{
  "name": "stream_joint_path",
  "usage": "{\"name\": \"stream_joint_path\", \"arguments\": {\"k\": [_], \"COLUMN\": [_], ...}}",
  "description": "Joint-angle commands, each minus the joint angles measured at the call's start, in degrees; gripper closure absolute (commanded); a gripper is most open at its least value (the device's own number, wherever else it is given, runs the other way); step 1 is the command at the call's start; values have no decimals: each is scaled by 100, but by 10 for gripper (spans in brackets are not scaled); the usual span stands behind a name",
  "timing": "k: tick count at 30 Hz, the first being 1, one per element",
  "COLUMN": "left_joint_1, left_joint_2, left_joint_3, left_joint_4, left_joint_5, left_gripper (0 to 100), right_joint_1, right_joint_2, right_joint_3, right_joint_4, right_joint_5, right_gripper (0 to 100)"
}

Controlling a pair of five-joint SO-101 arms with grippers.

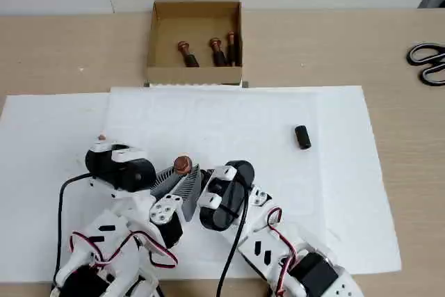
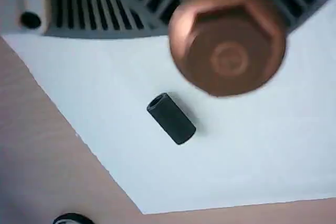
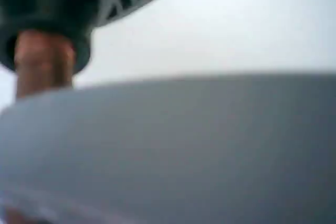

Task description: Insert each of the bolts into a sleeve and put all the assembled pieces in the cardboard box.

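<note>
One bolt [image 1: 183, 165] stands vertical, head up, between both jaws; their closure cannot be told.

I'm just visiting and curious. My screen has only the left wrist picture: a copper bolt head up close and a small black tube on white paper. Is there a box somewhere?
Observer: Yes. A cardboard box sits on the table just past the far edge of the paper.
Visitor: Is anything in it?
Observer: Three finished bolt-and-tube pieces lie side by side inside.
Visitor: And the bolt right in front of me?
Observer: The right wrist view shows that bolt from the side. Its copper shaft comes out of a dark collar.
</note>
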Motion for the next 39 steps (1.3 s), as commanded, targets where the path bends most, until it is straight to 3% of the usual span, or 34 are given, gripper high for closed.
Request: {"name": "stream_joint_path", "arguments": {"k": [1, 20, 27, 39], "left_joint_1": [229, 185, -237, -246], "left_joint_2": [-35, -35, -35, -35], "left_joint_3": [207, 523, 549, 145], "left_joint_4": [97, -149, -229, -237], "left_joint_5": [-70, -255, -255, -255], "left_gripper": [994, 987, 803, 791], "right_joint_1": [-92, -242, -242, -233], "right_joint_2": [-84, -84, -84, -84], "right_joint_3": [-457, -457, -422, -105], "right_joint_4": [-180, -145, -145, -136], "right_joint_5": [53, 53, 53, 53], "right_gripper": [995, 995, 995, 995]}}
